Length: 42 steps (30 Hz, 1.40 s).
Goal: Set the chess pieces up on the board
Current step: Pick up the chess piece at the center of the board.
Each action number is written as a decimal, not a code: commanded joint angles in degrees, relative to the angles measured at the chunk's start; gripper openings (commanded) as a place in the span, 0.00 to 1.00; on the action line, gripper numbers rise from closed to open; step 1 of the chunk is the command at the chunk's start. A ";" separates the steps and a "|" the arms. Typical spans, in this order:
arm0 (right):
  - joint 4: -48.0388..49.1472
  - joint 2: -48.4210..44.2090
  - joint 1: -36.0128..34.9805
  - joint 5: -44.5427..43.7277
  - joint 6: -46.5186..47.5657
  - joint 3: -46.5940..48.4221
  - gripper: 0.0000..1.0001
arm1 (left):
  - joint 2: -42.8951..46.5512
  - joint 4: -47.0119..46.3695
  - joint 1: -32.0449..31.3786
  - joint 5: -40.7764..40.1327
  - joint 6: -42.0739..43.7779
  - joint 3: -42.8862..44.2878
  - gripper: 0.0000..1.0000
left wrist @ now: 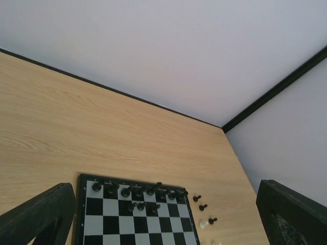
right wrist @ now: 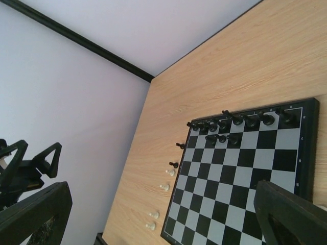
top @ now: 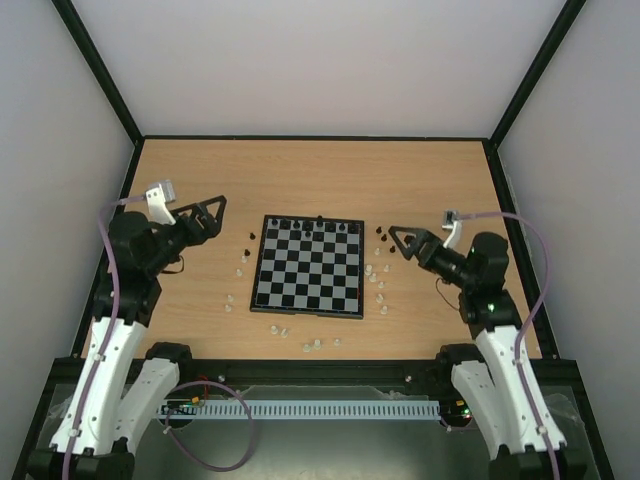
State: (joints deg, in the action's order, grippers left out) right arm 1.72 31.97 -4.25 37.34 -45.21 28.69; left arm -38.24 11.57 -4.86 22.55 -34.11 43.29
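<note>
The board (top: pixel 308 268) lies at the table's middle. A row of black chess pieces (top: pixel 310 226) stands along its far edge, with three more just in front (left wrist: pixel 141 206). Loose black pieces (top: pixel 383 235) and whitish pieces (top: pixel 377 280) lie right of the board. More whitish pieces lie left of it (top: pixel 238 270) and in front of it (top: pixel 312 345). My left gripper (top: pixel 205 215) is open and empty, above the table left of the board. My right gripper (top: pixel 400 241) is open and empty, beside the loose pieces right of the board. The board also shows in the right wrist view (right wrist: pixel 245 178).
White walls with black frame posts enclose the table on three sides. My left fingers (left wrist: pixel 41 217) and right fingers (right wrist: pixel 291 214) frame their wrist views. The left gripper (right wrist: pixel 30 163) shows far off in the right wrist view.
</note>
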 commanded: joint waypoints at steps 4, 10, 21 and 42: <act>-4.93 19.50 -4.01 -6.41 7.58 14.98 0.99 | -5.24 -2.93 -0.06 -6.16 -2.95 0.61 0.99; -13.82 36.01 -14.38 -22.60 14.24 25.47 0.99 | -11.39 1.06 -2.45 -5.65 2.22 3.80 0.99; -22.65 49.59 -24.03 -56.17 17.31 30.82 0.95 | -13.45 4.22 -11.76 -17.76 3.85 0.27 0.99; -21.16 68.47 -16.58 -46.49 21.33 39.90 0.44 | -15.52 1.16 -17.72 -23.57 2.21 -2.13 0.99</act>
State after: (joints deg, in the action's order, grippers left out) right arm -17.72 96.92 -20.64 -11.44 -25.47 64.47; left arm -54.98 14.04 -22.24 0.05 -31.70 42.02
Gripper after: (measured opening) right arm 0.451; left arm 0.995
